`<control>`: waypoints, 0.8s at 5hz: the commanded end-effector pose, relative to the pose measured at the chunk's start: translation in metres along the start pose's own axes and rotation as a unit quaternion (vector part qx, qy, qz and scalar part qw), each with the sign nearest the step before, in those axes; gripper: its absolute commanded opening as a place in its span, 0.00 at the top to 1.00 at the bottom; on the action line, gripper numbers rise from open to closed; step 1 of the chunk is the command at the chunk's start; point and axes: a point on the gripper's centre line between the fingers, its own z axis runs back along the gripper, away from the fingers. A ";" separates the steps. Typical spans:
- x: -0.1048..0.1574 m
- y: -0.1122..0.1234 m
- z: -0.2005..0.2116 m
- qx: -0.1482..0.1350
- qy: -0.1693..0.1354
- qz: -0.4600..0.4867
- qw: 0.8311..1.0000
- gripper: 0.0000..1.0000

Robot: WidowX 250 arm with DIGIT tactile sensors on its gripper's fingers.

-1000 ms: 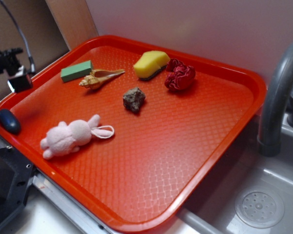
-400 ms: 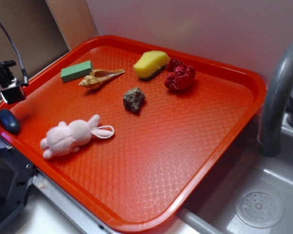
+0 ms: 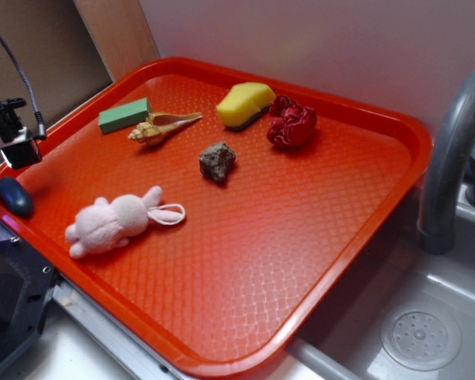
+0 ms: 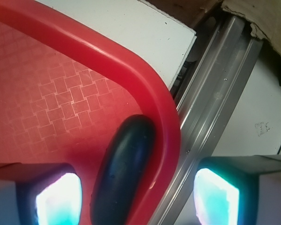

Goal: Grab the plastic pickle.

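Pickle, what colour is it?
Very dark teal-green, nearly black. The pickle shows best in the wrist view.

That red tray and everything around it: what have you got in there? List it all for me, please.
tray: one, red, beside the sink
plastic pickle: one, dark teal, left corner against the rim
plush bunny: one, pink, near the pickle
stone: one, brown, tray middle
seashell: one, tan, beside the green block
green block: one, light green, far left part
sponge: one, yellow, far side
red cloth: one, dark red, touching the sponge
faucet: one, grey, right of the tray
sink drain: one, grey, lower right
gripper: one, open, fingers either side of the pickle and tray rim
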 end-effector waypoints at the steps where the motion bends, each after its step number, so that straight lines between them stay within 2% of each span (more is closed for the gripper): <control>1: -0.003 0.013 0.004 -0.002 -0.008 0.011 1.000 0.00; 2: -0.002 -0.022 -0.022 0.012 0.011 0.002 1.000 0.00; 3: -0.009 -0.042 -0.028 0.018 0.020 -0.009 1.000 0.00; 4: -0.011 -0.048 -0.031 0.021 0.015 -0.007 1.000 0.00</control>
